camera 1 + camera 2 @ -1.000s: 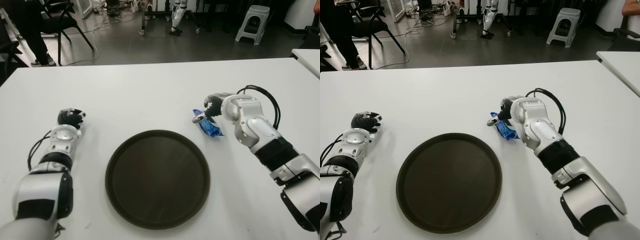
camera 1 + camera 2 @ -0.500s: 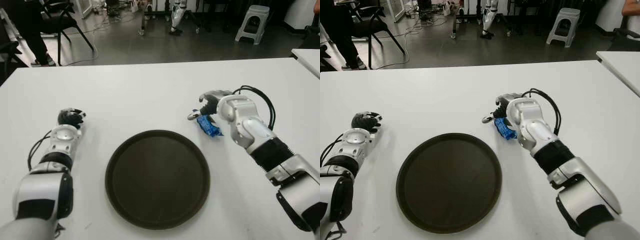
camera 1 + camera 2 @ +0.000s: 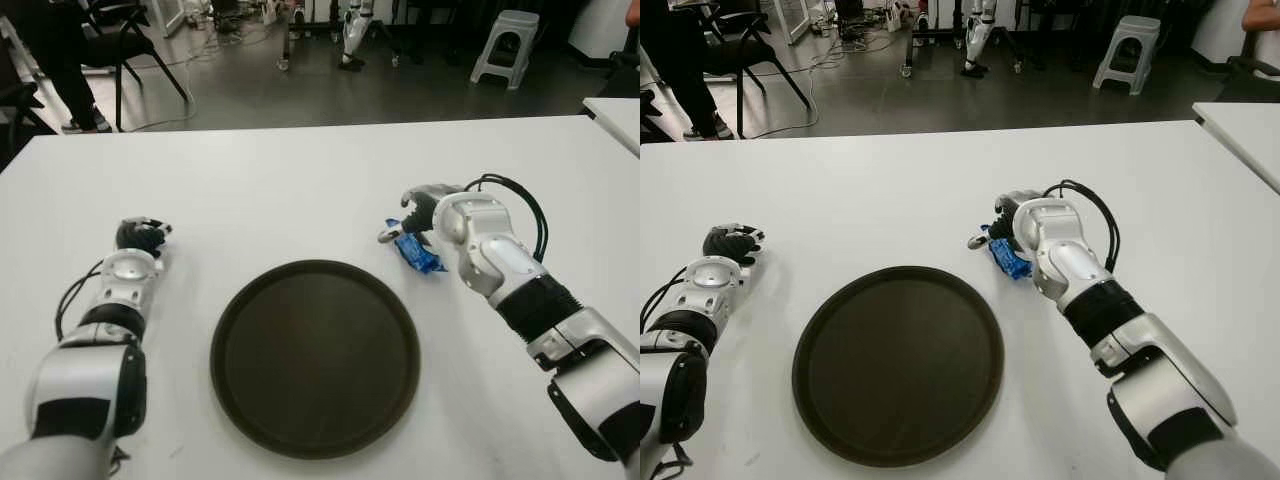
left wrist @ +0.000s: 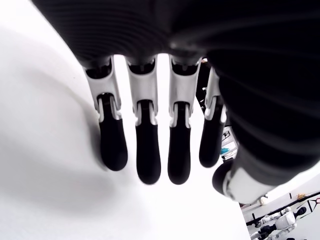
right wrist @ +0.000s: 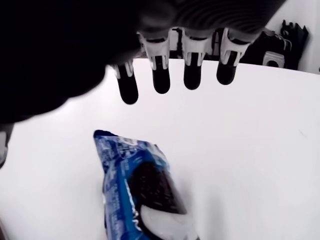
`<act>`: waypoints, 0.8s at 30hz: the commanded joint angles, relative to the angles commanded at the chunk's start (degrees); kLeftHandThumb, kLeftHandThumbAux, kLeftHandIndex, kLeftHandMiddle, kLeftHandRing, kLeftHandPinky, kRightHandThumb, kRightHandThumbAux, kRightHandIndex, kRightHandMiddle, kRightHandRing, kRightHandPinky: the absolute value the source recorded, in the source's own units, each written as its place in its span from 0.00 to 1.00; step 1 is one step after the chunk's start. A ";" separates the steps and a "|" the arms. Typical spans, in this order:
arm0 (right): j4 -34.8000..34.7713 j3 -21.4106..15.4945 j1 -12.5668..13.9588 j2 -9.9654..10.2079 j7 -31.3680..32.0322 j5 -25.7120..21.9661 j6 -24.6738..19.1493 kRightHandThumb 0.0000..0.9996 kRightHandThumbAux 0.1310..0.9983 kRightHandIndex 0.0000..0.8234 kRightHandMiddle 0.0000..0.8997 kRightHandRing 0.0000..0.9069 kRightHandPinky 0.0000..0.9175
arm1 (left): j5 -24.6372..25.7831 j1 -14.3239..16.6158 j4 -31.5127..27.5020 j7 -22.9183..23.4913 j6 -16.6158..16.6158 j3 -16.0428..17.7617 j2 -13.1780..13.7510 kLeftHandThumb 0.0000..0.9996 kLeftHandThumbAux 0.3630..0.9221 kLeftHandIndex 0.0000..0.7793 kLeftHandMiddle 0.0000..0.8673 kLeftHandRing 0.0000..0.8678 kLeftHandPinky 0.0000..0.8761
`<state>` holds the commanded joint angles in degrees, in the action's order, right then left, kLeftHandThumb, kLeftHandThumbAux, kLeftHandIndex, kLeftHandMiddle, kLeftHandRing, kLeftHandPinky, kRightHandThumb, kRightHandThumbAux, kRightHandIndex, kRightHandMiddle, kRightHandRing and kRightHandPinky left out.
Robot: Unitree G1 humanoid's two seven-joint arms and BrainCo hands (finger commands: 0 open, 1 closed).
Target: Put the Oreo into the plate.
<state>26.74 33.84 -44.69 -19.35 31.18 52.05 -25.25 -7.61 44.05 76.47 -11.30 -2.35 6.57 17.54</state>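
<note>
Left eye view takes in a white surface [image 3: 300, 180] with a large, dark round plate [image 3: 315, 357] set near its front edge and holding nothing yet. Just beyond the plate's far right rim, apart from it, lies the Oreo [image 3: 417, 253], a small blue packet flat on the surface. Its long axis runs diagonally, one end pointing away toward the far left, the other back toward the near right, roughly along the line of the right forearm.

Of the two arms, the right is far nearer. The right hand [image 3: 412, 212] sits at the packet's far end, hanging over it, with the packet trailing back beneath the wrist. In the right wrist view the Oreo [image 5: 140, 187] shows below the palm, and the fingers [image 5: 161, 75] are extended and spread above bare surface past the packet's end. None of them closes round the wrapper, so the hand is released and holds nothing; whether the thumb brushes the packet cannot be told. To grasp, the hand would probably have to draw back over the packet and come down across its narrow width.

The left hand [image 3: 138, 236] shows well to the left of the plate, its fingers [image 4: 142, 150] relaxed and carrying nothing.
</note>
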 joint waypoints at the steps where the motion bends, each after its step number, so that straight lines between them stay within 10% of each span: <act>1: 0.03 0.01 -0.07 -0.07 0.11 -0.02 -0.08 0.00 0.25 0.23 0.11 0.04 0.00 | 0.06 -0.03 0.01 0.04 -0.03 0.06 0.01 0.83 0.57 0.56 0.51 0.35 0.36; 7: 2.71 -0.69 -0.85 -1.02 -1.59 -0.28 -0.20 0.00 0.28 0.26 0.11 0.03 0.00 | 0.07 -0.02 0.05 0.12 -0.06 0.11 0.10 0.71 0.63 0.53 0.26 0.28 0.29; 24: 8.80 -3.30 -1.78 -1.52 -13.63 -0.95 -2.37 0.00 0.28 0.38 0.08 0.00 0.00 | 0.49 -0.17 -0.06 1.65 -0.70 0.80 0.30 0.69 0.64 0.53 0.24 0.30 0.33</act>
<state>35.54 30.53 -46.47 -20.87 17.54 51.10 -27.62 -7.11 43.88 76.41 -9.65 -3.05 7.37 17.84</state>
